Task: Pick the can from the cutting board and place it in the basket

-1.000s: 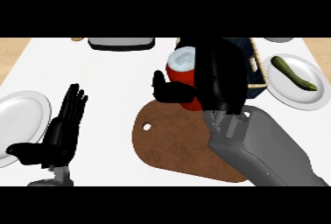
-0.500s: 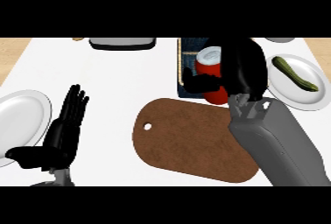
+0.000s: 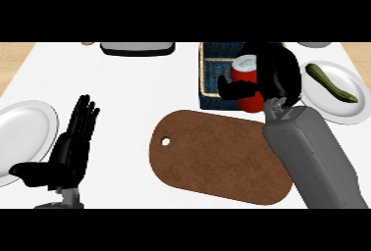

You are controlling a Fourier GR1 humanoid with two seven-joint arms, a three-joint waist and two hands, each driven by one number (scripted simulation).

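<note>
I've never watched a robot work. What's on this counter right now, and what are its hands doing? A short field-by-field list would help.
can: red, upright, held over the basket
right hand: curled round the can
left hand: open, resting at the left, fingers up
basket: dark blue, behind the board
cutting board: brown, nothing on it
right plate: holds a green vegetable
left plate: white

The white counter [image 3: 130,98] carries a brown cutting board [image 3: 217,157]; a dark basket [image 3: 217,73] beyond it, plates [image 3: 25,132] to either side.
</note>
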